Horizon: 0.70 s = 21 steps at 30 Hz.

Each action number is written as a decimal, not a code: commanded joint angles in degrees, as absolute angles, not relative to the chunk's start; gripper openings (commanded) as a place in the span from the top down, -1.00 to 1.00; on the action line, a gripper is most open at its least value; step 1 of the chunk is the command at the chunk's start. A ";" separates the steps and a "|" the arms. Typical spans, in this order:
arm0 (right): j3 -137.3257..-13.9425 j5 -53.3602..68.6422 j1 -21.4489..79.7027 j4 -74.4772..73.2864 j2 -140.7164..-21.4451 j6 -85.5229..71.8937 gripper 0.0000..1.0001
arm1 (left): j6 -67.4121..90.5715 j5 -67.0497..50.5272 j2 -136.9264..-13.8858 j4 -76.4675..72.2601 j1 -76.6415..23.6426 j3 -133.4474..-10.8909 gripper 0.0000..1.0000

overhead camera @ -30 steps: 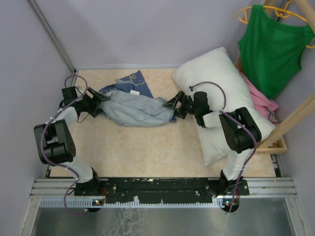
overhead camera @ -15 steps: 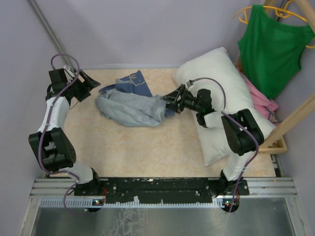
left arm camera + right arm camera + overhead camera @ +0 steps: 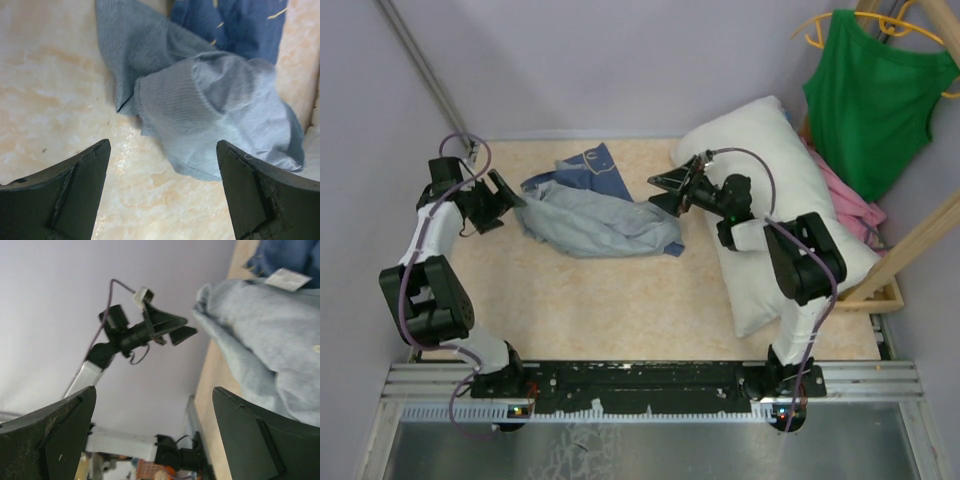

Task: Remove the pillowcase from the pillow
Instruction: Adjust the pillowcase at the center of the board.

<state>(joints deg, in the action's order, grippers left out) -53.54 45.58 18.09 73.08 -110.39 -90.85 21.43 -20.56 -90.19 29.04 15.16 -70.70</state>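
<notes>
Got the pillowcase (image 3: 595,215) in a rumpled heap on the table (image 3: 620,300), toward the far edge and left of centre, pale grey-blue side mostly up, with a darker blue flap poking out at the back. Off the pillow (image 3: 790,190) entirely, lying to its left. Find that pillow plump and white along the right edge, slanting from the far right corner toward the near side, partly under the right arm. Over to the left gripper (image 3: 508,200): hovering just beside the heap's left end, fingers spread wide, gripping nothing. Same for the right gripper (image 3: 663,192): between heap and pillow, pointing left, fingers wide apart, empty. Beyond the right edge, spotting a green tank top (image 3: 875,95) on a hanger (image 3: 820,28), with a pink garment (image 3: 850,205) below.
</notes>
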 commanded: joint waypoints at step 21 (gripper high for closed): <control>-65.08 24.53 20.48 -6.19 -106.64 -38.65 -0.95 | 18.27 -29.72 -110.31 22.09 7.16 -81.91 -0.79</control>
